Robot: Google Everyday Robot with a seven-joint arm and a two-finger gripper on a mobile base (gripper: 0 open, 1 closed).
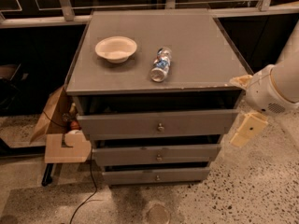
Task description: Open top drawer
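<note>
The top drawer (187,123) is the widest grey front of the grey cabinet, with a small round metal knob (160,126) at its centre. A dark gap shows between its upper edge and the cabinet top. My gripper (247,129), cream-coloured under a white wrist (268,94), hangs just right of the drawer's right end, at about the drawer's height. It holds nothing that I can see and is apart from the knob.
A white bowl (116,48) and a metal drink can lying on its side rest on the cabinet top (201,45). Two narrower drawers (187,153) sit below. A cardboard box (65,139) and a cable (91,190) lie left of the cabinet. Speckled floor (252,190) spreads in front and to the right.
</note>
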